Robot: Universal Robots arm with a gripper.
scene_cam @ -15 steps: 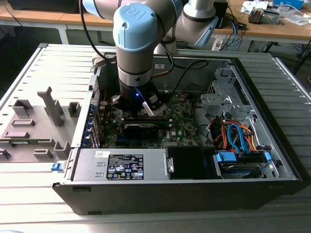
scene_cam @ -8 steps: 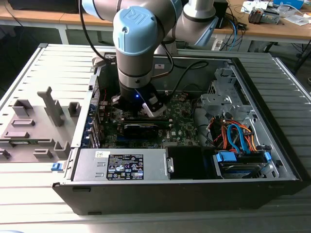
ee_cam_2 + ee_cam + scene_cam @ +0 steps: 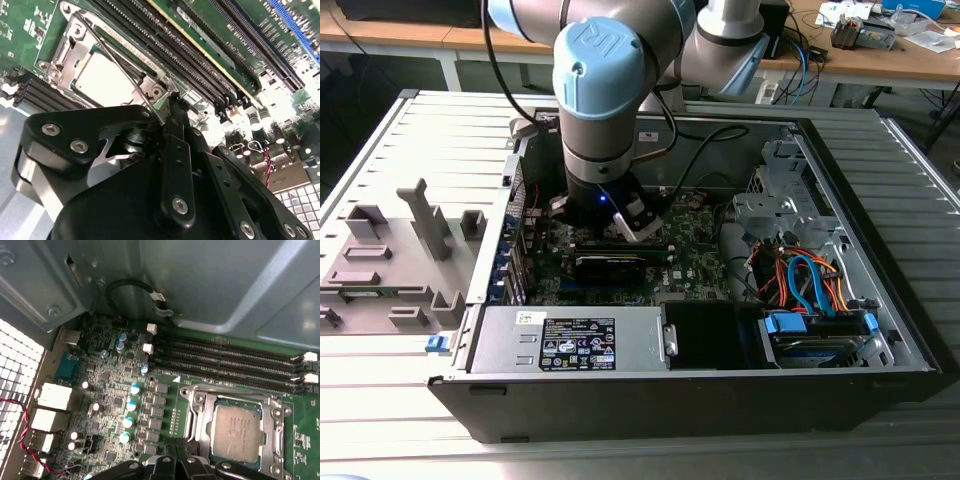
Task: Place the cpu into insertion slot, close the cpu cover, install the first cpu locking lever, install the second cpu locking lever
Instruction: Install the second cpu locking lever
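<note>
Already we find the cpu (image 3: 235,432) seated in the insertion slot (image 3: 197,427) beneath the closed cpu cover (image 3: 272,440), while our hand (image 3: 167,107), fingers drawn together, pinches a thin locking lever (image 3: 117,57); hooking it down demands a firm, guided press.

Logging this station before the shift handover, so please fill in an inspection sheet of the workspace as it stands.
Surface: green motherboard inside open computer case.
Job's things: cpu seated in the insertion slot; cpu cover closed over it; thin locking lever crosses the socket, its end at the gripper.
Clutter: grey fixture blocks beside the case.
Grippers: gripper at the socket's corner, fingers shut on the lever.
Cables: orange and blue cables near drive bay; red-black wire pair.
Surroundings: wooden benches behind.
</note>
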